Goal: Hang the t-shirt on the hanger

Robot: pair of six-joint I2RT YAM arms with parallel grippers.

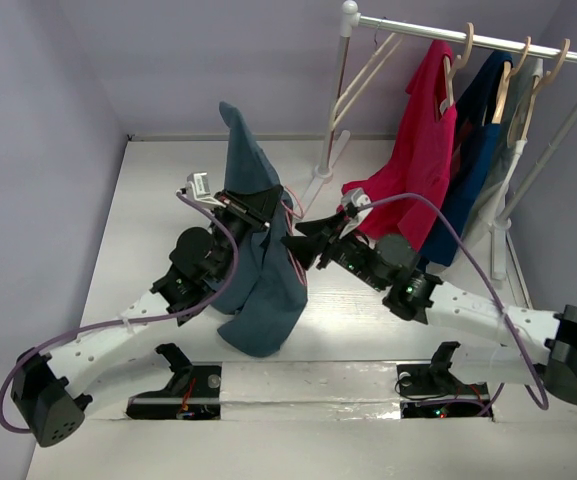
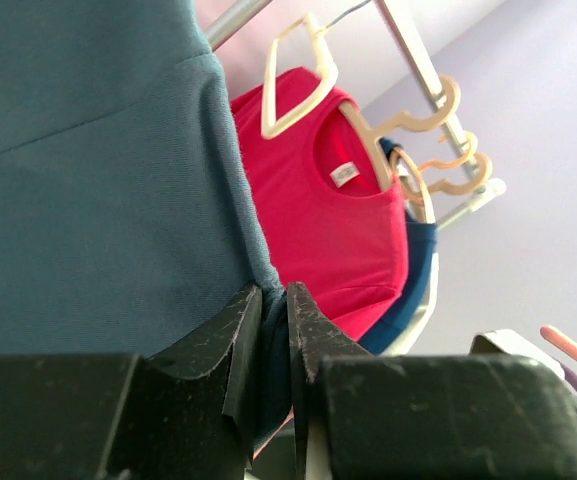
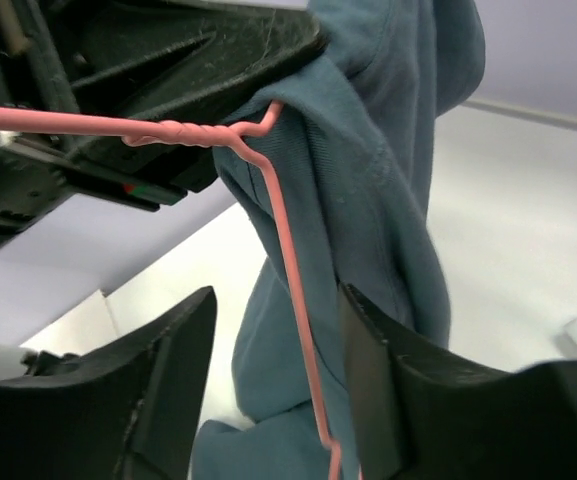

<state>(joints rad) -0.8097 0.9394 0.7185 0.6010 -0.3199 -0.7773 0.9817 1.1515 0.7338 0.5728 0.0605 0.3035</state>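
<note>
My left gripper (image 1: 258, 212) is shut on a fold of the slate-blue t-shirt (image 1: 260, 290) and holds it up above the table; the cloth rises to a peak behind it and hangs down in front. In the left wrist view the jaws (image 2: 273, 292) pinch the t-shirt (image 2: 88, 200). The thin pale-pink hanger (image 3: 293, 300) has its twisted neck at the left gripper, and one rod runs down against the t-shirt (image 3: 388, 180). My right gripper (image 3: 278, 295) is open, its jaws on either side of that rod without touching it. It shows just right of the shirt in the top view (image 1: 298, 245).
A white clothes rack (image 1: 468, 35) stands at the back right with a red t-shirt (image 1: 418, 160), a navy t-shirt (image 1: 473, 150), tan wooden hangers (image 1: 508, 75) and a cream hanger (image 1: 363, 85). Lilac walls close in the left, back and right.
</note>
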